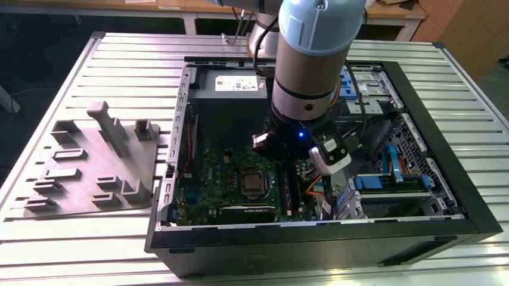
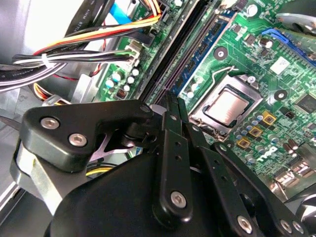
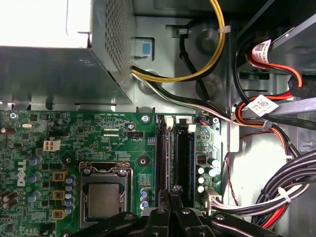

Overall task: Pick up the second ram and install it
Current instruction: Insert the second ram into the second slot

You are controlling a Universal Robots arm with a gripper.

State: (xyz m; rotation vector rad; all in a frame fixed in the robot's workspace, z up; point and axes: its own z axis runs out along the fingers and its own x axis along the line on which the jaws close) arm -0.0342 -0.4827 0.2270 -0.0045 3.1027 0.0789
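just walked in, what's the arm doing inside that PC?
The arm is reaching down into the open PC case on the slatted table. Its hand sits, fingers drawn together, right over the memory slots beside the CPU socket on the motherboard. Whether the second ram is pinched there or already seated, I cannot tell. The grey fixture plate lies outside the case, on the exterior view's left.

The second ram [image 3: 173,153] shows edge-on as a thin dark strip. It stands upright in line with the memory slots, beside the processor socket [image 3: 103,197] and close to one edge of the green motherboard [image 3: 113,133]. Its middle sits pinched in the gripper [image 3: 173,192]. Can't tell if it's fully seated.
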